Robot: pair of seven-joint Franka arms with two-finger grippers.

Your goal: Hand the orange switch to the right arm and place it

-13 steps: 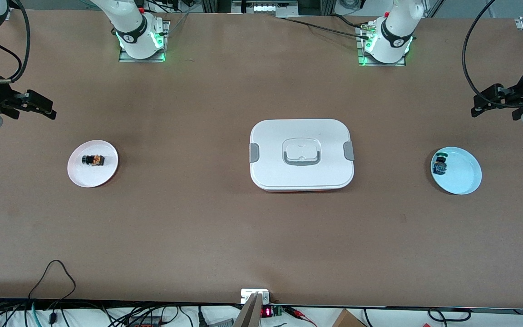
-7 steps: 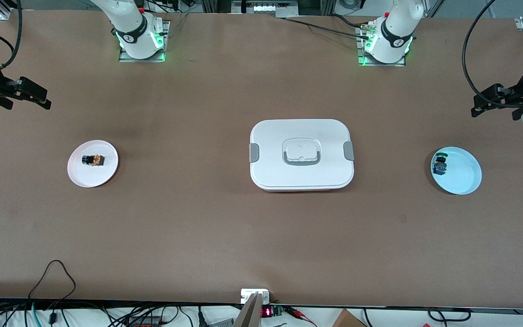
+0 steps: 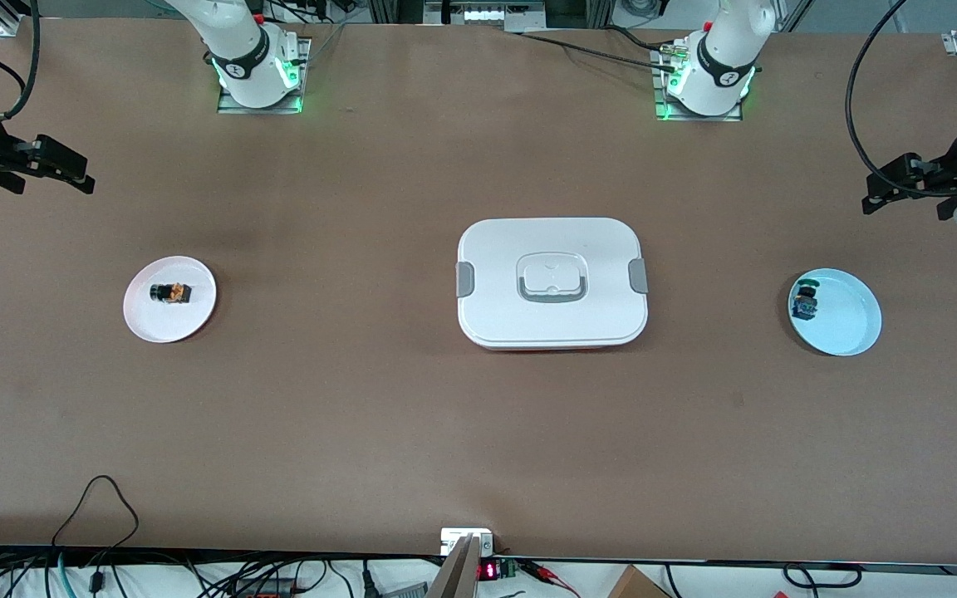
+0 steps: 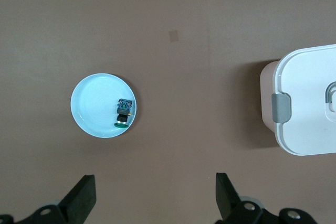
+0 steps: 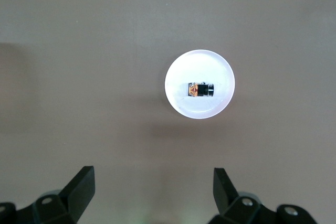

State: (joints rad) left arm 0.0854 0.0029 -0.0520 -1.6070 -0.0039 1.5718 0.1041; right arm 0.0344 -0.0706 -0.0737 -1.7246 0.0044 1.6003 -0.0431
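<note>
The orange switch [image 3: 171,292], a tiny black body with orange parts, lies on a white plate [image 3: 196,316] toward the right arm's end of the table; it also shows in the right wrist view [image 5: 201,89] on that plate [image 5: 178,103]. My right gripper [image 3: 63,170] [image 5: 153,182] is open and empty, up in the air above the table's edge, away from the plate. My left gripper [image 3: 890,187] [image 4: 155,190] is open and empty, high over the left arm's end.
A white lidded box [image 3: 552,282] with grey latches sits mid-table; it also shows in the left wrist view [image 4: 304,103]. A light blue plate [image 3: 848,324] [image 4: 89,108] at the left arm's end holds a green-capped, blue-bodied switch [image 3: 805,303] [image 4: 123,113].
My right gripper has risen and drawn back from the white plate toward the table's edge. The left arm, the switches and the plates have not moved.
</note>
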